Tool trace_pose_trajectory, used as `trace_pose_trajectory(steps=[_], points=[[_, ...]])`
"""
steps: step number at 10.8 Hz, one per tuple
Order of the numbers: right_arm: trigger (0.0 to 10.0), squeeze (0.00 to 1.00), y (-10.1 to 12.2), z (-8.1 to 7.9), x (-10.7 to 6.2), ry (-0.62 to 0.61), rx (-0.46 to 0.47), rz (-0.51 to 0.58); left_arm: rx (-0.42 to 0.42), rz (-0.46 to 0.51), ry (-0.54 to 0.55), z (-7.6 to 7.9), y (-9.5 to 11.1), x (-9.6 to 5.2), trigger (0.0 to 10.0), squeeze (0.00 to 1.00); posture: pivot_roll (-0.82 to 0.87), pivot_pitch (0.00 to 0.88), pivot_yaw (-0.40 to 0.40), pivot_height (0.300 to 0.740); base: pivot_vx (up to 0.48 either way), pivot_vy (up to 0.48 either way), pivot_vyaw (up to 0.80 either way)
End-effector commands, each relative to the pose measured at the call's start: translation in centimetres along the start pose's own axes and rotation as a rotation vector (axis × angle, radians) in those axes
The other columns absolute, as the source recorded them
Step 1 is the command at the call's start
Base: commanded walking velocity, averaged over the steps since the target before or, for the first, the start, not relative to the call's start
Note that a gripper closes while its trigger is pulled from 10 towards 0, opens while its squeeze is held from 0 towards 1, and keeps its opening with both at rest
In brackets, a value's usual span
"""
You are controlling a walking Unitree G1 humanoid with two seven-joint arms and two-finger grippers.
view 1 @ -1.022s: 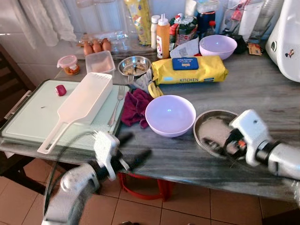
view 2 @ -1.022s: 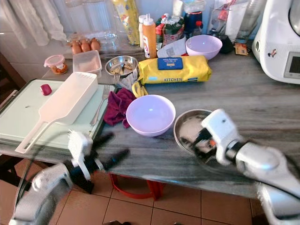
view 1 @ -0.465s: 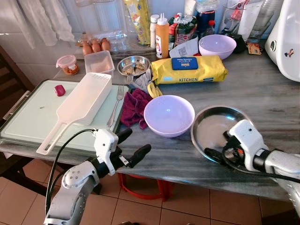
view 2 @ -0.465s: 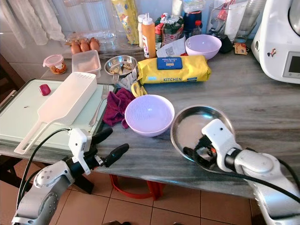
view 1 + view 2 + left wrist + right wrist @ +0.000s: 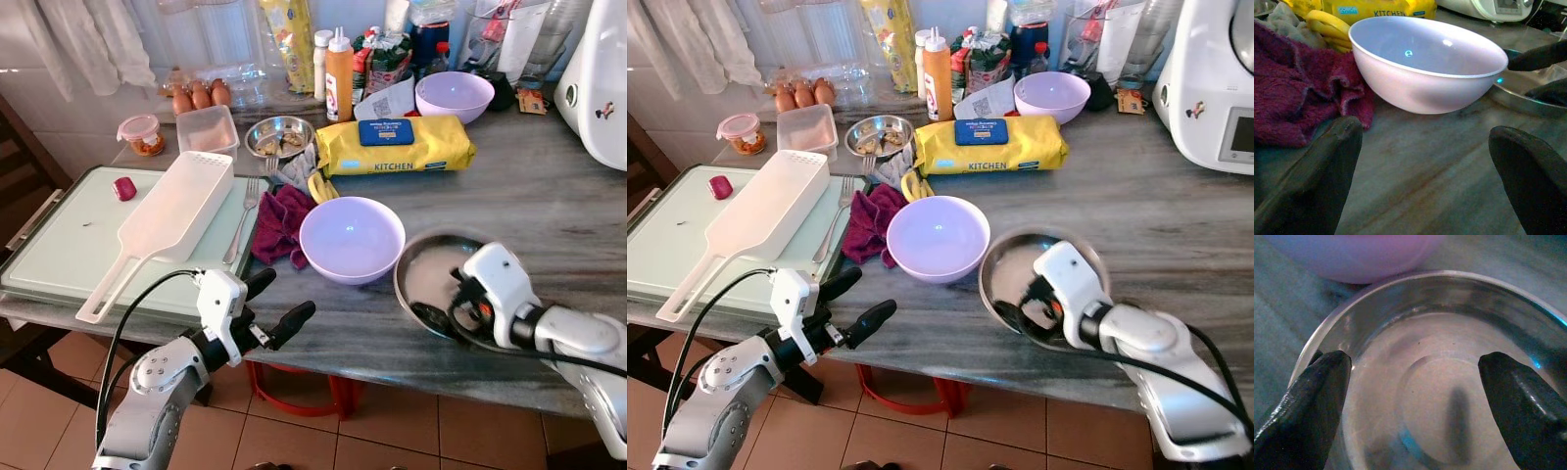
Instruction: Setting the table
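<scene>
The right gripper (image 5: 1024,305) is reaching into the steel plate (image 5: 1011,266) on the grey marble counter (image 5: 1136,211), its two black fingers (image 5: 1308,416) spread wide and lying over the plate's inner surface — one fingertip sitting against the inside of the rim, the other apart from it across the dish, nothing pinched between them. Just beyond those fingertips the lilac bowl (image 5: 352,238) is standing beside the plate, very close to its rim. The left gripper (image 5: 274,305) is hovering at the counter's front edge with its fingers released and held well apart, pointing toward that same bowl; between and beyond its fingertips the bowl is sitting upright on the counter, with a crumpled maroon cloth (image 5: 1293,93) lying just to one side of it and touching its base. Past the bowl, a yellow wipes pack (image 5: 395,145) is lying flat — and off toward the left gripper's outer side a fork (image 5: 243,217) is resting on the pale green tray (image 5: 59,245), beside a long white scoop (image 5: 162,223).
</scene>
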State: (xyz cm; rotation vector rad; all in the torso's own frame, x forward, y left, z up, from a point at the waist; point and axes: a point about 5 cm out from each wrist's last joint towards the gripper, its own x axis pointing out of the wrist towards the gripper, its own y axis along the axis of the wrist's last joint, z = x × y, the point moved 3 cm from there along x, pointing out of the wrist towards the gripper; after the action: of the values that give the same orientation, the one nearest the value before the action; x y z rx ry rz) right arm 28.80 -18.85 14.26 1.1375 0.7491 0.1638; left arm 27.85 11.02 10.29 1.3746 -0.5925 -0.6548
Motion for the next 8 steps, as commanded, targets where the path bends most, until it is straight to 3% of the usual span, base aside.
trace_pose_trajectory(steps=[1,7,8], points=[[10.0,0.00,0.4,-0.3,0.0,0.009,0.003,0.013,0.009,-0.015,0.006,-0.1,-0.2,-0.2,10.0,0.00,-0.11,0.120,0.083,0.740,0.000,0.000,0.00],[10.0,0.00,1.6,-0.9,0.6,0.042,0.049,0.065,0.011,-0.024,0.007,-0.1,-0.5,-0.2,10.0,0.00,-0.11,0.114,0.083,0.740,0.000,0.000,0.00],[10.0,0.00,1.5,-0.7,0.5,0.037,0.016,0.048,0.012,-0.026,0.009,-0.1,-0.5,-0.2,10.0,0.00,-0.11,0.114,0.084,0.740,0.000,0.000,0.00]])
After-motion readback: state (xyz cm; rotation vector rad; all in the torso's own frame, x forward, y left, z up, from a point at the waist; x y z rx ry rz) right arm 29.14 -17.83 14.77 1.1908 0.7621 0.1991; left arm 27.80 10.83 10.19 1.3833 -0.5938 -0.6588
